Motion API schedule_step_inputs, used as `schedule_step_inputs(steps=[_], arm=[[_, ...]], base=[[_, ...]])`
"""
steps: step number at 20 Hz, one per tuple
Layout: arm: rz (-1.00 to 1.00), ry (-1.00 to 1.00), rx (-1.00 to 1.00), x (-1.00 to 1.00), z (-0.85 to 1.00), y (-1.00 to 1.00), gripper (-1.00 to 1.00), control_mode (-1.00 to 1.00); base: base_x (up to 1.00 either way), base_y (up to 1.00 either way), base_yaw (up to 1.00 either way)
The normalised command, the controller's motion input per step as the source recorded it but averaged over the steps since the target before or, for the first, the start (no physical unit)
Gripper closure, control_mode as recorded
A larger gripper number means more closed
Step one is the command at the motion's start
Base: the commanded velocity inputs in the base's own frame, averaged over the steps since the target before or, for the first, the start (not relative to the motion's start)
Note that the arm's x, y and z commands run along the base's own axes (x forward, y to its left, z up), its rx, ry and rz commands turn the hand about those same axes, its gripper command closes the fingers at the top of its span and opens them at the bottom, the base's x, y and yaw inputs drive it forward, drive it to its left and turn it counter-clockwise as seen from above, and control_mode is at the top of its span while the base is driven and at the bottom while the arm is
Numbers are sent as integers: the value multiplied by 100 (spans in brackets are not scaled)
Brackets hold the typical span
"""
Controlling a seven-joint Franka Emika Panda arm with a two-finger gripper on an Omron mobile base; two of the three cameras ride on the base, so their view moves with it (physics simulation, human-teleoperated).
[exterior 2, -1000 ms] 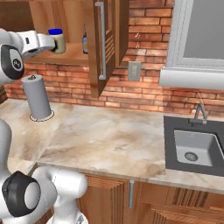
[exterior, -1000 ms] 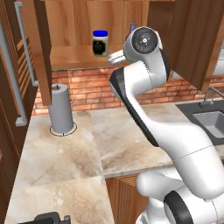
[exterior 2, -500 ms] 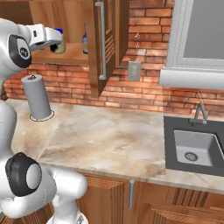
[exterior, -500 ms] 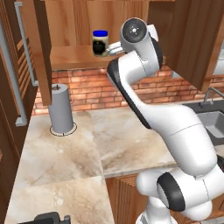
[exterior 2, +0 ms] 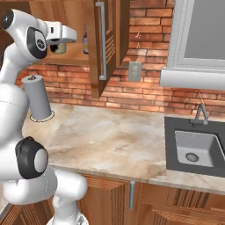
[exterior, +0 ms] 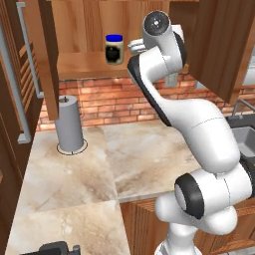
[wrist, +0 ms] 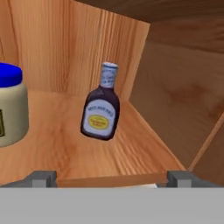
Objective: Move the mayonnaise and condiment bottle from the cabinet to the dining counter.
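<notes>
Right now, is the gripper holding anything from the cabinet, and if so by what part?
Nothing is held. The gripper is open at the shelf edge, with the condiment bottle ahead and the mayonnaise off to one side.

open cabinet (exterior: 79, 64) above the worktop (exterior: 89, 169). mayonnaise jar (exterior: 114, 49) upright on the cabinet shelf, blue lid on, near the front edge. arm's wrist sits just right of the jar, at shelf height; fingers hidden behind the wrist. grey cylinder (exterior: 69, 124) upright on the worktop below the shelf, left of the jar. brick wall (exterior: 119, 102) under the cabinet.
</notes>
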Motion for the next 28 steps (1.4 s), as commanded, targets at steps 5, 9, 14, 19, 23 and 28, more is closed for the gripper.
schedule_step_inputs(steps=[5,9,14,19,23,28], arm=[[-3,0,14,49,0,-26,-100,-100],[0,0,7,64,1,-2,-100,-100],[0,0,2,65,1,0,-100,-100],[0,0,0,64,4,0,-100,-100],[0,0,0,45,13,0,-100,-100],[0,0,0,31,13,0,-100,-100]], base=[[0,0,0],[0,0,0],[0,0,0],[0,0,0],[0,0,0],[0,0,0]])
